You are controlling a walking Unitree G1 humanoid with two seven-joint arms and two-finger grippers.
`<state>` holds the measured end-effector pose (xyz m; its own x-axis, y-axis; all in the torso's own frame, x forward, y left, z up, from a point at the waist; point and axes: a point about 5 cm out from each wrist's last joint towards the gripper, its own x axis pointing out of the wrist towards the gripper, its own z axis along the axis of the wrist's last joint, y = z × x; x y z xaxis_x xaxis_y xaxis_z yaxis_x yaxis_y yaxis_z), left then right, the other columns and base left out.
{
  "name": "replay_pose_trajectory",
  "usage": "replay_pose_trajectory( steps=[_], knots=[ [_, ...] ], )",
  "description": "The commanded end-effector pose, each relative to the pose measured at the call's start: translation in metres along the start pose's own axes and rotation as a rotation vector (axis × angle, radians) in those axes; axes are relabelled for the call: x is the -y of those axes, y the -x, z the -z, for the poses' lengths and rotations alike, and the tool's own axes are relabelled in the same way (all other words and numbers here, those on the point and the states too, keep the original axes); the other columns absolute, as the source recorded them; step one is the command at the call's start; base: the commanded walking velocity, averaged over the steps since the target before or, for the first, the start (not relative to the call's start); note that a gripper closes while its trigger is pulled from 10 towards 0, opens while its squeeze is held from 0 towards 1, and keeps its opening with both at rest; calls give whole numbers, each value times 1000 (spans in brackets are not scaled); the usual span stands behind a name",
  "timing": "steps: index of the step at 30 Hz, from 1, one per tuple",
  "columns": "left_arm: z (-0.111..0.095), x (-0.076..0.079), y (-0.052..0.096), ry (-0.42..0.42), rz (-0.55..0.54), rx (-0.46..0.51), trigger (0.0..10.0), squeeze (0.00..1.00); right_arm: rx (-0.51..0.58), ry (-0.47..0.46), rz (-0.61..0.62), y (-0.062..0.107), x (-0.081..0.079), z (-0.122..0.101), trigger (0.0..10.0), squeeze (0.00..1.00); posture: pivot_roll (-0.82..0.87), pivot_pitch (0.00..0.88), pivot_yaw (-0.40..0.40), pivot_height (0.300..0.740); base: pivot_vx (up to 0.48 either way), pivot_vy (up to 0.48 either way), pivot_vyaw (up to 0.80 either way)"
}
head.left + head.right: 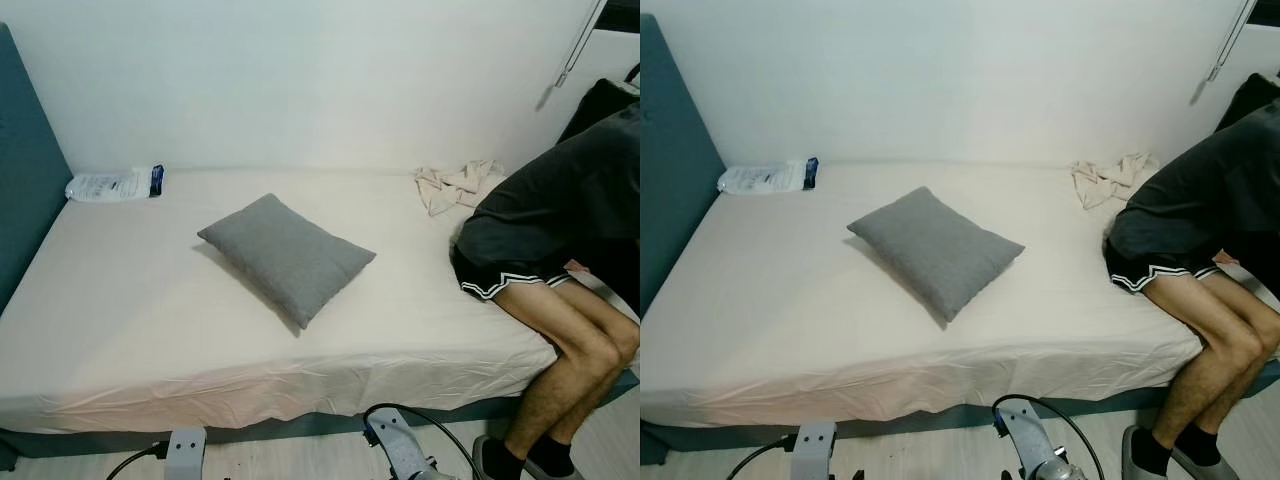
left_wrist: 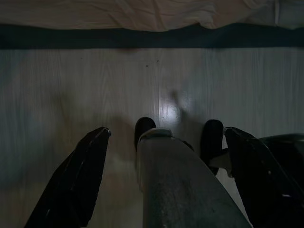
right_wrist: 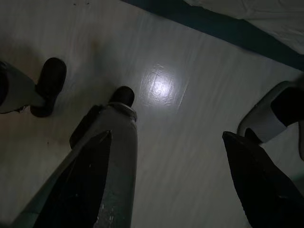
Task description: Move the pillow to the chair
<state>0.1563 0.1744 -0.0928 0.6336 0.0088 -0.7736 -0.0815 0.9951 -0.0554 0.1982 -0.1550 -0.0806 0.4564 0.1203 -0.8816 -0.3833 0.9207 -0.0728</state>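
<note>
Your pillow point(image 1: 286, 256) lies mid-bed point(image 1: 120, 330), long axis slanting toward your right; both open hands, left hand point(image 2: 161, 180) and right hand point(image 3: 166, 185), hang low above the floor, roughly equally near

Left gripper point(image 2: 166, 137) hangs over pale wood floor point(image 2: 85, 80), black fingers point(image 2: 76, 175) spread apart. Robot's grey leg point(image 2: 180, 185) between them. Dark bed base point(image 2: 142, 38) and cream sheet edge point(image 2: 118, 14) beyond

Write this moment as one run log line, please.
pillow: flat on bed | left pincer: open, idle | right pincer: open, idle | person: seated on bed edge
</note>
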Motion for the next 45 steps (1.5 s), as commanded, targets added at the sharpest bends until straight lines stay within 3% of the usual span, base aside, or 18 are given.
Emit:
replay_pose_trajectory(
  steps=[1,6,19,24,29,40,45],
  knots=[
    [-1,-4,0,36,-26,14,10000,0,48,-46,-18,0,-1,-8,10000,0,96,37,-104,740,0,0,0],
    [-5,-6,0,44,-23,31,10000,0,107,-106,-53,0,-4,-20,10000,0,96,34,-105,740,209,0,0],
    [-4,0,0,48,1,32,10000,0,118,-99,-65,0,-4,-23,10000,0,97,51,-103,740,386,0,0],
    [-4,1,0,38,10,33,10000,0,115,-63,-74,0,-4,-23,10000,0,93,53,-100,740,381,0,765],
    [-3,1,0,42,10,30,10000,0,119,-126,-86,0,-5,-21,10000,0,90,54,-96,740,186,0,465],
    [-3,2,0,36,17,25,10000,0,105,-137,-16,0,-1,-20,10000,0,86,59,-90,740,0,0,0],
    [-5,0,-1,29,11,33,10000,0,160,-187,53,1,10,-36,10000,0,82,59,-83,740,0,0,0]
  ],
)
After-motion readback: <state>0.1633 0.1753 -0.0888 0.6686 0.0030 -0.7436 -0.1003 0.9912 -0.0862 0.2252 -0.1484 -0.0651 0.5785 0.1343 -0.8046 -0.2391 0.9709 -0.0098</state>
